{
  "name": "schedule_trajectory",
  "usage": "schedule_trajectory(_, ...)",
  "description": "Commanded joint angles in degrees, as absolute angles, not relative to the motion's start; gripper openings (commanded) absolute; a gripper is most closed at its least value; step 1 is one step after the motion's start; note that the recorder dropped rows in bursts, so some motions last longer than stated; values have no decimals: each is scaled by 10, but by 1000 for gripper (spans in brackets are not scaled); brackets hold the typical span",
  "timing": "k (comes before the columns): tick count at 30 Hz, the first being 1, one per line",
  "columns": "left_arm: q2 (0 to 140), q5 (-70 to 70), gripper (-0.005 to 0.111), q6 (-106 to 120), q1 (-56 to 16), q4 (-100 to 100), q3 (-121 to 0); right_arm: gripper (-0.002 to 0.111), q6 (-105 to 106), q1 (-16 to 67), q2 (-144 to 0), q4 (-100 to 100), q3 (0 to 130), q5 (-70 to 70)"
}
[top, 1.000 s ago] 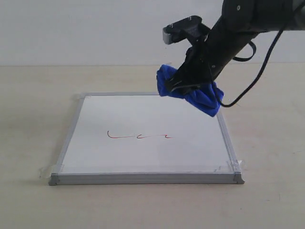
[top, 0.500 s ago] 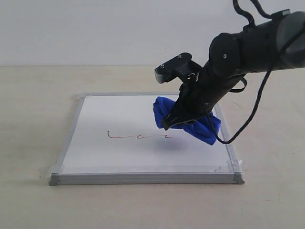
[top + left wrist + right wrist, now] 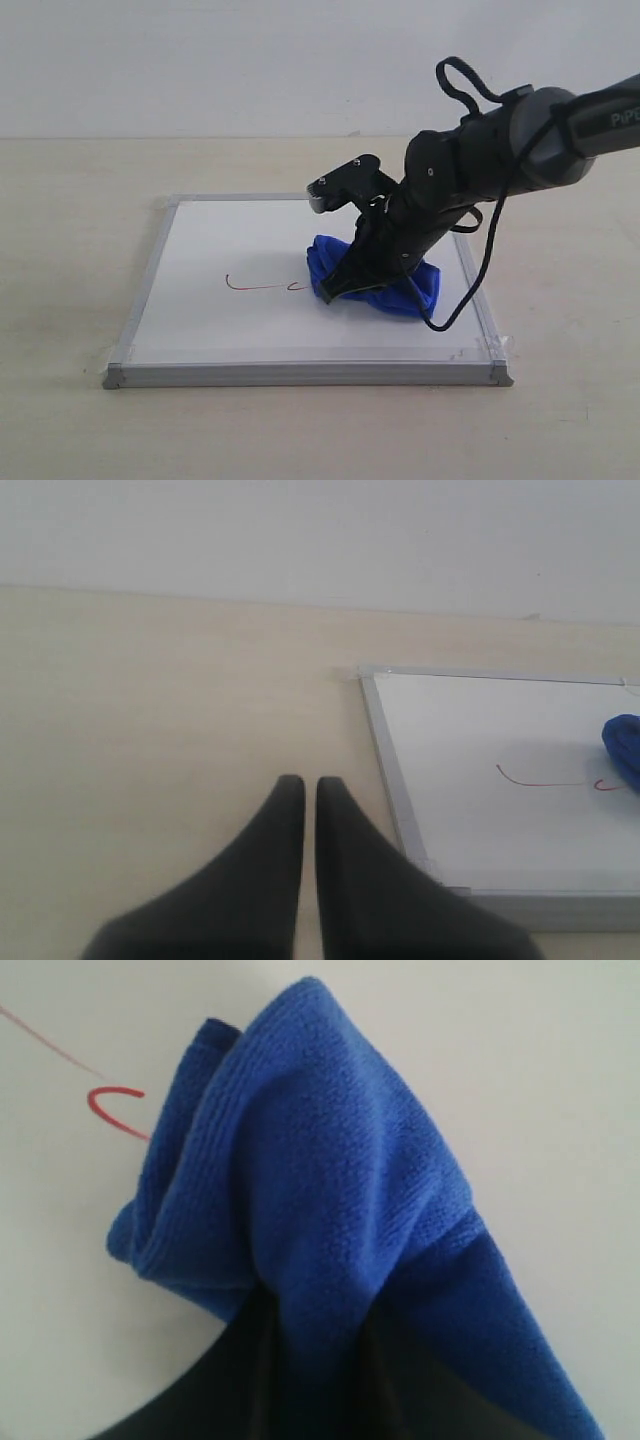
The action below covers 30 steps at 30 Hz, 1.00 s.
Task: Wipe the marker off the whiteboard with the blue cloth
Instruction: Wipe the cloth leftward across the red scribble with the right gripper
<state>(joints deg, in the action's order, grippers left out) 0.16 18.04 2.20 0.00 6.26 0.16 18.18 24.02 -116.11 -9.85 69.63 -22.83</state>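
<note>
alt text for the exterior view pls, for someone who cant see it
A black robot arm presses a bunched blue cloth, clamped in its fingers, onto a white board lying on a pale table. The cloth covers the right end of a thin red marker line; the rest of the line shows to its left.

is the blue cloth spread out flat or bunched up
Bunched up: the blue cloth is a rounded wad with deep folds, pinched in the right end effector over the whiteboard.
</note>
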Motion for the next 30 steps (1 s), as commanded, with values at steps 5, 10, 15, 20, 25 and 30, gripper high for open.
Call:
schedule_trajectory(5, 0, 179, 4, 26, 0, 65, 0, 0, 331, 277, -1184, -250, 693, -309)
schedule_trajectory(10, 0, 179, 4, 26, 0, 65, 0, 0, 455, 312, -1184, -319, 693, -322)
schedule_trajectory(15, 0, 179, 4, 26, 0, 65, 0, 0, 408, 282, -1184, -282, 693, -209)
schedule_trajectory(20, 0, 179, 4, 26, 0, 65, 0, 0, 331, 204, -1185, -275, 693, -112)
schedule_trajectory(25, 0, 179, 4, 26, 0, 65, 0, 0, 300, 156, -1185, -276, 693, -119)
schedule_trajectory(30, 0, 179, 4, 26, 0, 65, 0, 0, 336, 175, -1185, -276, 693, -201)
